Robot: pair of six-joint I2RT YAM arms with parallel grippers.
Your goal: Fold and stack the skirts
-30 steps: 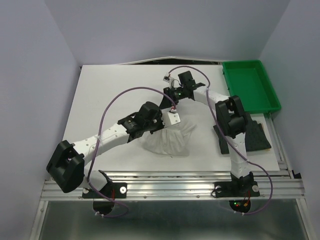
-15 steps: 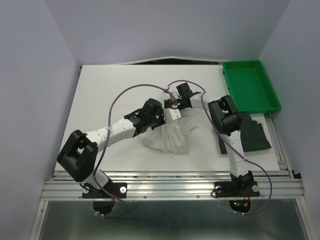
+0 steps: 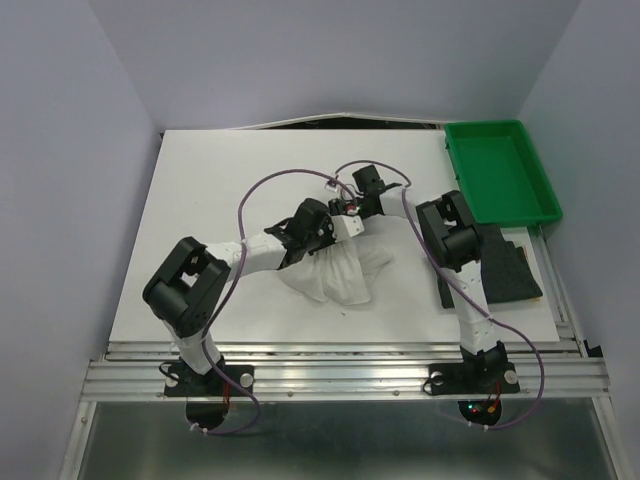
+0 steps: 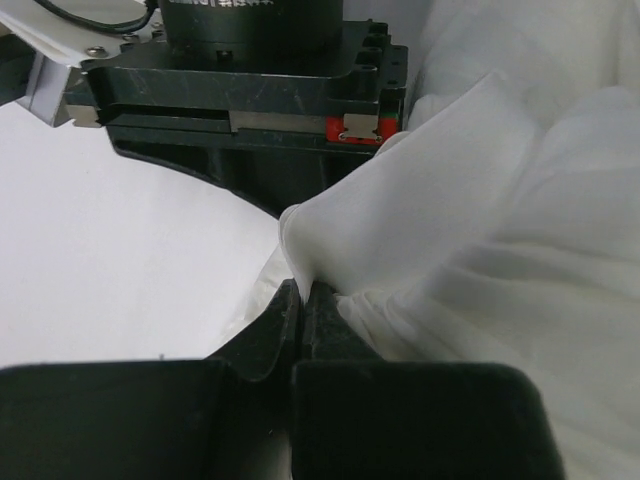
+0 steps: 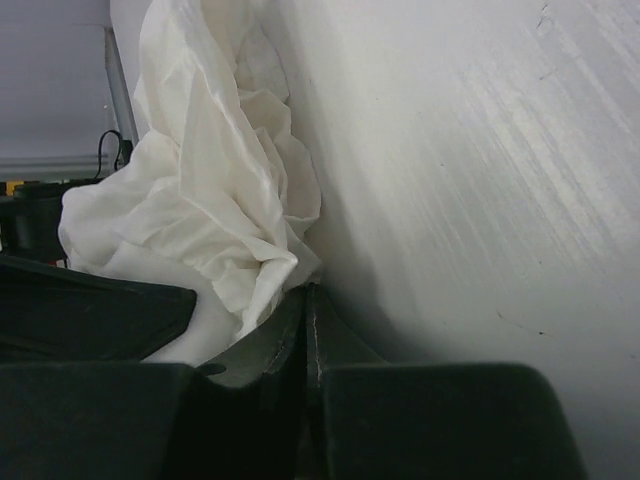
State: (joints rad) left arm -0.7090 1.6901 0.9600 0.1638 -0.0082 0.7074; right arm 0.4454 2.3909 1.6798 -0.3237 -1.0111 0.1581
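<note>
White skirt (image 3: 338,276) is lying bunched up in the middle of the table (image 3: 200,200). Left gripper (image 4: 303,292) is pinching a fold of it, fingers squeezed tight. Right gripper (image 5: 305,298) is pinching its edge too, fingers nearly touching. Dark skirt (image 3: 512,268) is lying far right.

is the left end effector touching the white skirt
Touching: the left wrist view shows the left end effector shut on a fold of the white skirt.

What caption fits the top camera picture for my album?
Left hand and right hand pinch the white skirt; a dark skirt and green tray sit nearby.
</note>
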